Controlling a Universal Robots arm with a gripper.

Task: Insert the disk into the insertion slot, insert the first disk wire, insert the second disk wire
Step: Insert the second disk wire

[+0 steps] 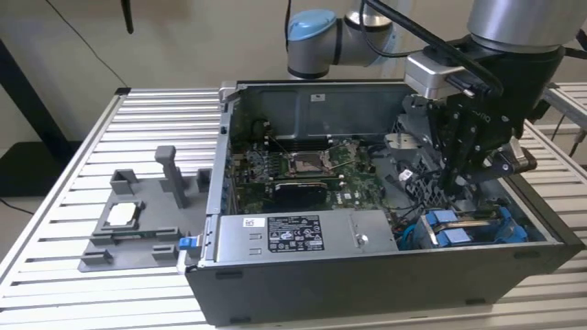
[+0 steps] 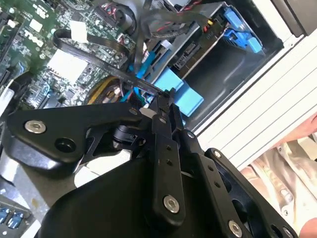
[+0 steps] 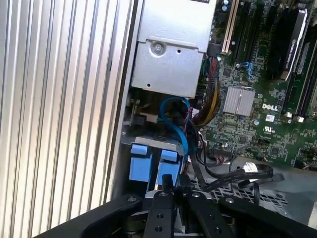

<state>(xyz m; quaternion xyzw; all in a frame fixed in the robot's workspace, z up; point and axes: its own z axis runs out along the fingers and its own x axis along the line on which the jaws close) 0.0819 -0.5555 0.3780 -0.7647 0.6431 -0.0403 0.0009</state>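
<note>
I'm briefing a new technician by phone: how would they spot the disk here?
Find the open black computer case on the slatted table. In its corner at the exterior view's lower right, beside the grey power-supply box, sits the disk. Its bright blue carrier with two end tabs sets it apart from the grey and black parts around it.

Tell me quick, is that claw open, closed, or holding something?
Gripper: closed, apparently pinching a black wire by the disk.
</note>
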